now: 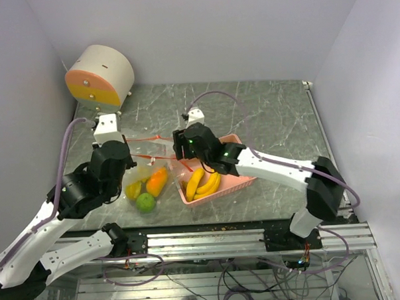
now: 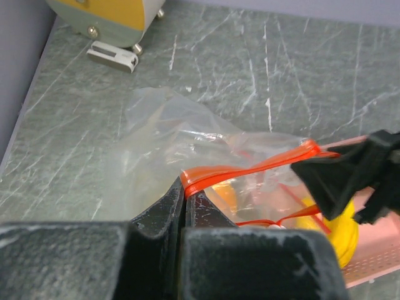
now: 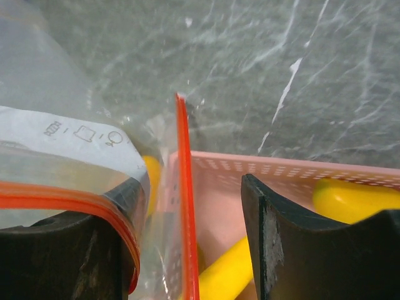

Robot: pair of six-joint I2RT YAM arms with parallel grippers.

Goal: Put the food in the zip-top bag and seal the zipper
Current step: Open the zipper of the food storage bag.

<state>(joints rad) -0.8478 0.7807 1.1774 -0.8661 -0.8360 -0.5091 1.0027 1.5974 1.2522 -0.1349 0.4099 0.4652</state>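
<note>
My left claw (image 2: 185, 199) is pinched together on the thin red-orange zipper strip (image 2: 250, 169) of the clear floppy zip-top bag (image 1: 140, 171). My right claw (image 3: 200, 194) stands apart, with one finger under the bag's lip and the other over the pink perforated plastic basket (image 1: 238, 178). The orange fruit (image 1: 156, 182), bumpy green ball (image 1: 145, 203) and yellow mango-like piece (image 1: 133, 190) lie in the bag. The yellow bananas (image 1: 203, 183) sit in the basket, at the bag's 3 o'clock.
</note>
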